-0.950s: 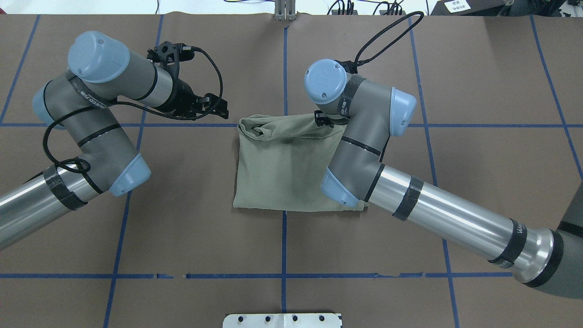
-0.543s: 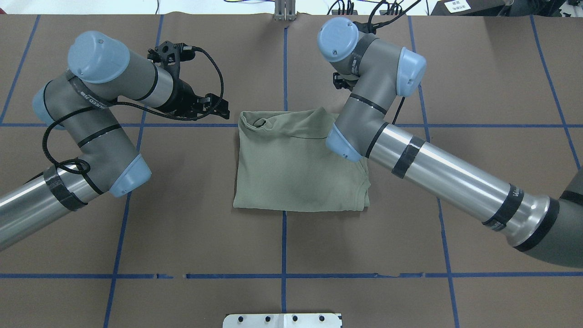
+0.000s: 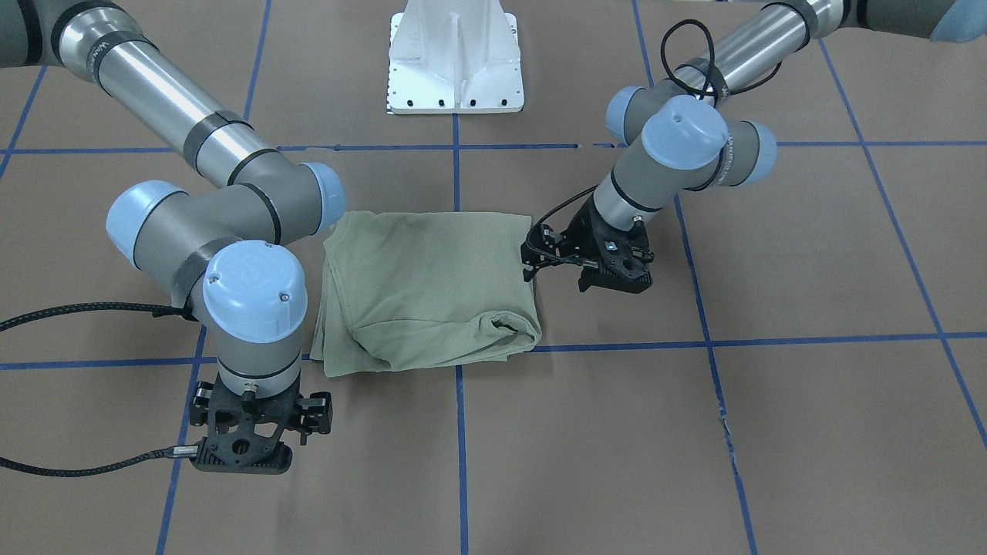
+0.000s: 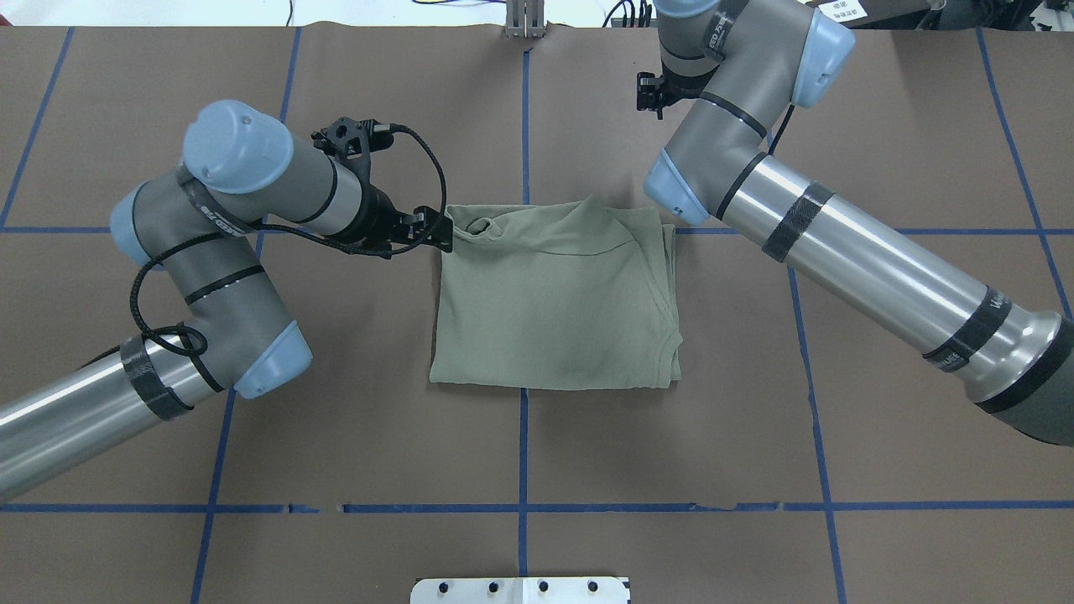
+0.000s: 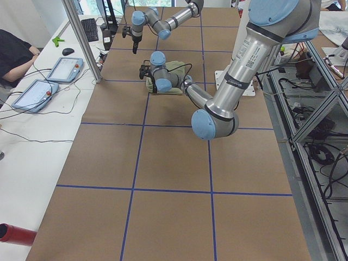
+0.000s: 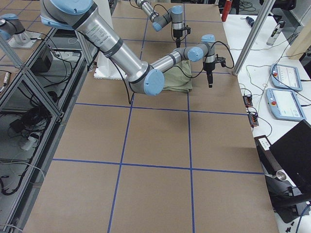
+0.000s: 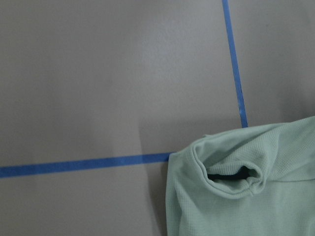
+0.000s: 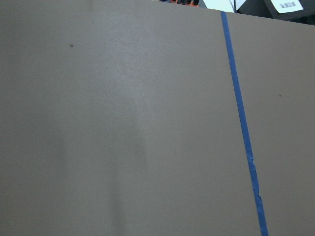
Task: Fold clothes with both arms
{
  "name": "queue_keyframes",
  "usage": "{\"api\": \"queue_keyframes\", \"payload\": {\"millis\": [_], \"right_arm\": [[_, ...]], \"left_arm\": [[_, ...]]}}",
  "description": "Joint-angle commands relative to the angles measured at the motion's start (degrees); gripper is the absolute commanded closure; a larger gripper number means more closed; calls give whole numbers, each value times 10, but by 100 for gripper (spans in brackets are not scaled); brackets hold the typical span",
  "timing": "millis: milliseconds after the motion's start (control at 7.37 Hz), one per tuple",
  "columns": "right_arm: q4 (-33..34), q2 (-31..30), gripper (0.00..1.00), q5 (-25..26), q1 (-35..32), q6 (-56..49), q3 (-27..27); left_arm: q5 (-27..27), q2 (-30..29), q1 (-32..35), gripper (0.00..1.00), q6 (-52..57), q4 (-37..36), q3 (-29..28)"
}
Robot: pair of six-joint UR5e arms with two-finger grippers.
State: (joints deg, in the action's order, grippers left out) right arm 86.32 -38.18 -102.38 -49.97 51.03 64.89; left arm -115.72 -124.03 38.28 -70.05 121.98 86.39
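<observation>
Your brown table [image 4: 377,436] carries a blue tape grid [image 4: 522,453]; two teach pendants [image 5: 64,69] lie on the white bench [image 5: 32,163] beside it.

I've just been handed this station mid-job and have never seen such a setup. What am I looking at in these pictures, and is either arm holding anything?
This is a robot with a left arm and a right arm, each ending in a two-finger gripper, at a table covered in brown paper with blue tape lines. One picture looks down from behind the robot. One faces it from across the table, so sides are mirrored there. Two look along the table from its ends, and two come from cameras on the wrists. On the table lies a pale green shirt, folded into a rough rectangle. The left gripper is at the shirt's far left corner, beside a rolled opening; it is open and has not closed on cloth. The right gripper hangs over bare table beyond the shirt, holding nothing.
</observation>
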Motion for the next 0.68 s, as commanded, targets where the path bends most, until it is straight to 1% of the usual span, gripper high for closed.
{"api": "queue_keyframes", "payload": {"millis": [0,136,407,543], "right_arm": [[-12,-13,0,-13,-2,-7,12],[-14,-15,0,-13,-2,-7,14],[-15,-18,0,-15,-2,-7,15],[-15,-18,0,-18,-1,-7,15]], "left_arm": [[58,-40,-39,0,-10,-68,-13],[59,-57,-39,0,-10,-75,-39],[96,-97,-39,0,-10,-75,-102],[105,-105,-38,0,-7,-75,-118]]}}
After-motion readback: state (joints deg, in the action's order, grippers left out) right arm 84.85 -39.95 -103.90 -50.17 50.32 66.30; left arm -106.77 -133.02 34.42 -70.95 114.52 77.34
